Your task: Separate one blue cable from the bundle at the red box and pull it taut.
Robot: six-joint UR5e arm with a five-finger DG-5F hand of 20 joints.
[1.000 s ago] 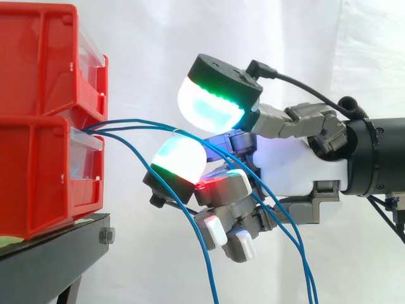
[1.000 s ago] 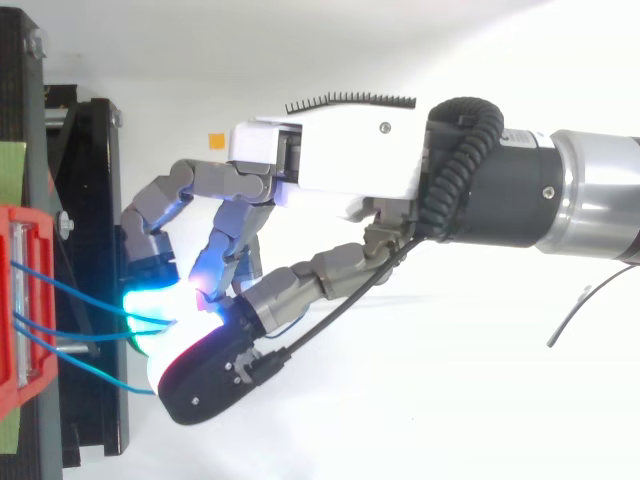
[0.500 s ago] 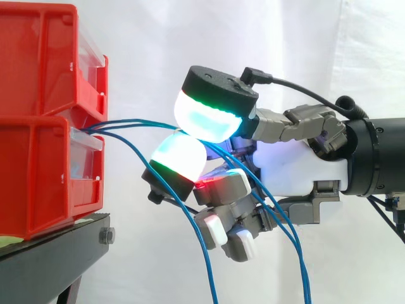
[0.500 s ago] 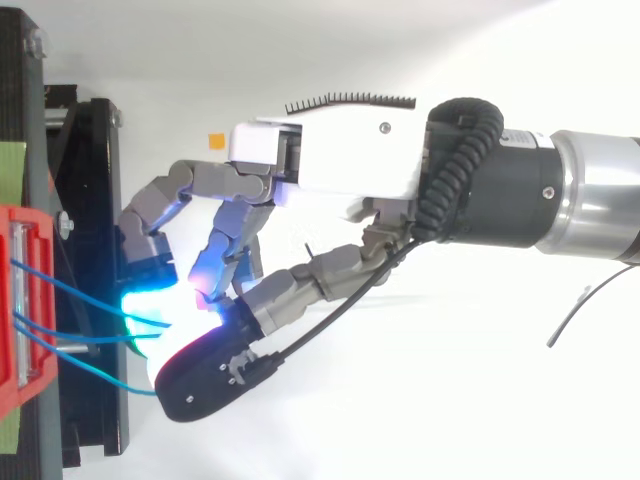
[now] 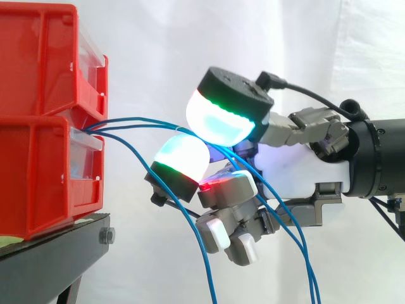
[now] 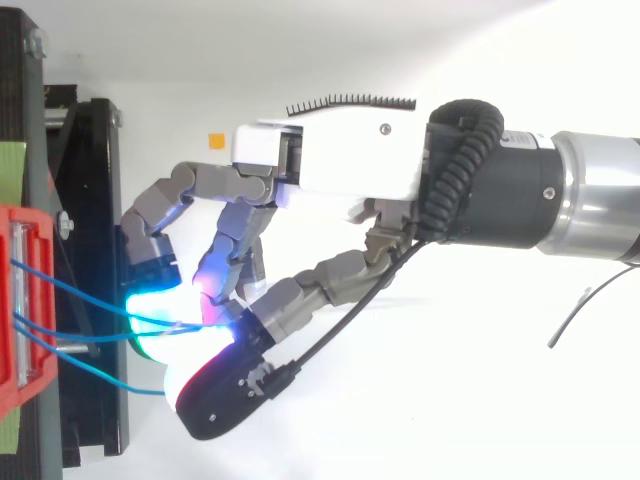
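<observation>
blue cable (image 5: 136, 120) at red box (image 5: 38, 164), pinched in hand (image 5: 297, 171)

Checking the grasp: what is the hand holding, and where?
A thin blue cable, pinched between the hand's fingers just beyond the red plastic bin.

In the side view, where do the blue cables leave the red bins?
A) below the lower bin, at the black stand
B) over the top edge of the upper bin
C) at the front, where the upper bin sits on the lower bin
C: the blue cables start at the front opening of the lower red bin, just under the upper red bin, and run to the right.
</observation>
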